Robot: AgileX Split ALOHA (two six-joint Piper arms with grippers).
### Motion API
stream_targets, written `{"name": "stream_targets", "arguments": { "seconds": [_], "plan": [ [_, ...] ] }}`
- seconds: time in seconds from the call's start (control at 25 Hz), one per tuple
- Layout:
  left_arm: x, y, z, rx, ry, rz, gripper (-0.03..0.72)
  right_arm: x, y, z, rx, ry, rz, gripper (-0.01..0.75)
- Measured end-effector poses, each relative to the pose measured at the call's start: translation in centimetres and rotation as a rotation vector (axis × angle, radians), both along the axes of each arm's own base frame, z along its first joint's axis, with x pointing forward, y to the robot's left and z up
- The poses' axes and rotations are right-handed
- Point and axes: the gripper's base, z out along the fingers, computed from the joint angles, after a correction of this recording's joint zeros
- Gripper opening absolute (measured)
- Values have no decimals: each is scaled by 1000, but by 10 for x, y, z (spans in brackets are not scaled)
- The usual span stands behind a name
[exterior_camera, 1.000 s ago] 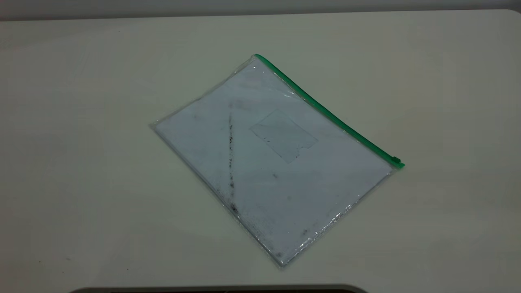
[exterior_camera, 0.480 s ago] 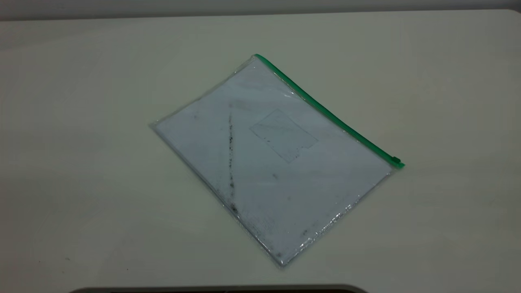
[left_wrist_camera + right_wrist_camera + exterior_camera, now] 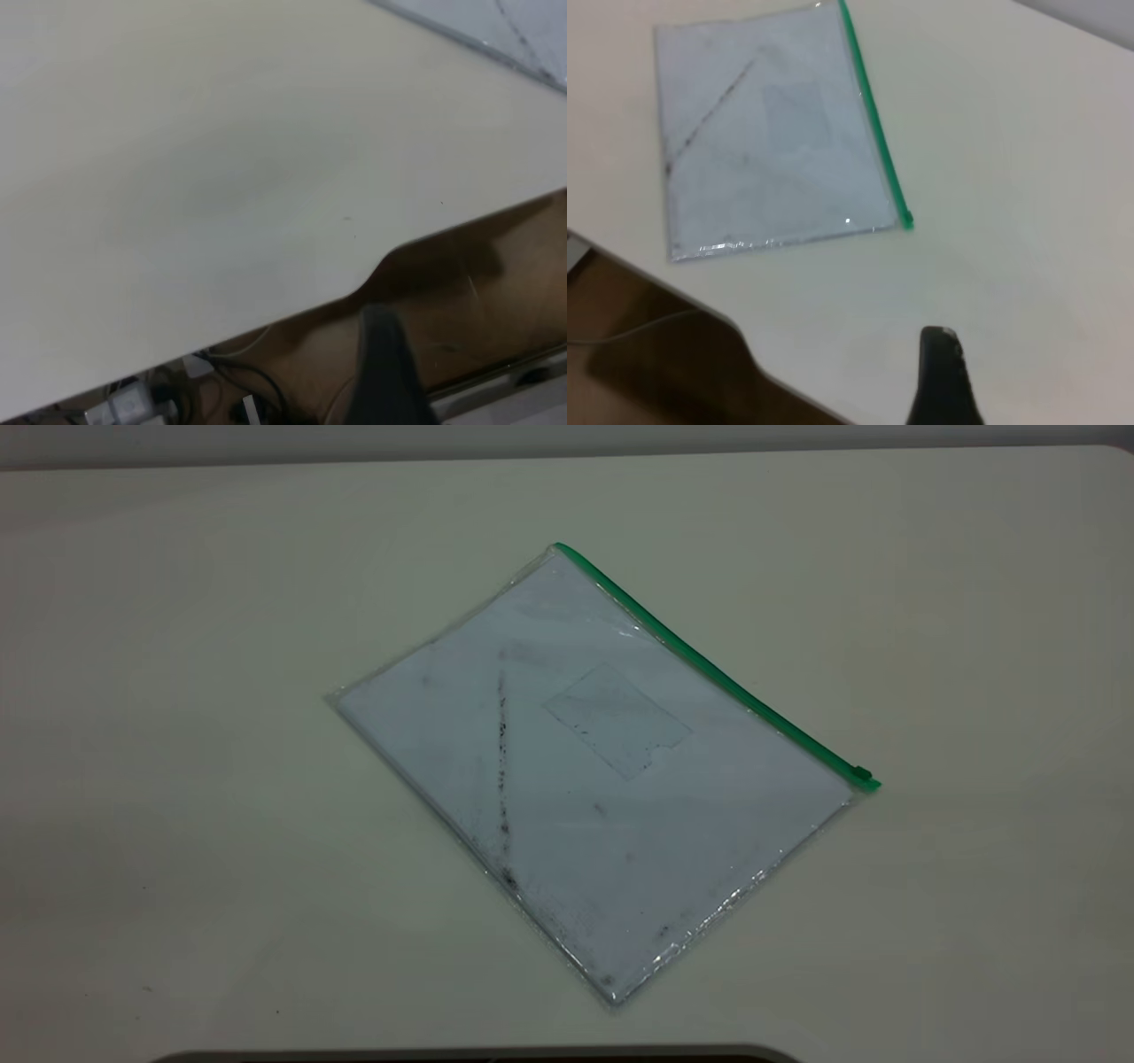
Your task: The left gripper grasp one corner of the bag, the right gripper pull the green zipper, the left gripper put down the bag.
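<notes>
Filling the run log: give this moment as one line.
phase: pre-grasp | bag: flat on table | green zipper: untouched | both grippers: off bag

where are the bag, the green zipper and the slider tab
the bag point(image 3: 567, 779), exterior view, on the white paper near its middle
the green zipper point(image 3: 709, 669), exterior view, midway along the green strip
the slider tab point(image 3: 862, 774), exterior view, at the strip's near right end

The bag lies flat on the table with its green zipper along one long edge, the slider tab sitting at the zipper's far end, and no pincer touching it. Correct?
Not quite. The bag lies flat on the table, untouched, with the green zipper along one long edge, but the slider tab sits at the zipper's near end, toward the right arm's side. The exterior view shows it.
</notes>
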Motion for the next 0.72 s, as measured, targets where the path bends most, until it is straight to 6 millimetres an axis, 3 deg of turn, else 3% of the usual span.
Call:
{"name": "stream_targets", "arguments": {
  "seconds": [0.72],
  "plan": [
    [0, -1, 0, -4, -3, -9, 577, 2, -1, -1, 11, -4, -29, 540]
  ]
}}
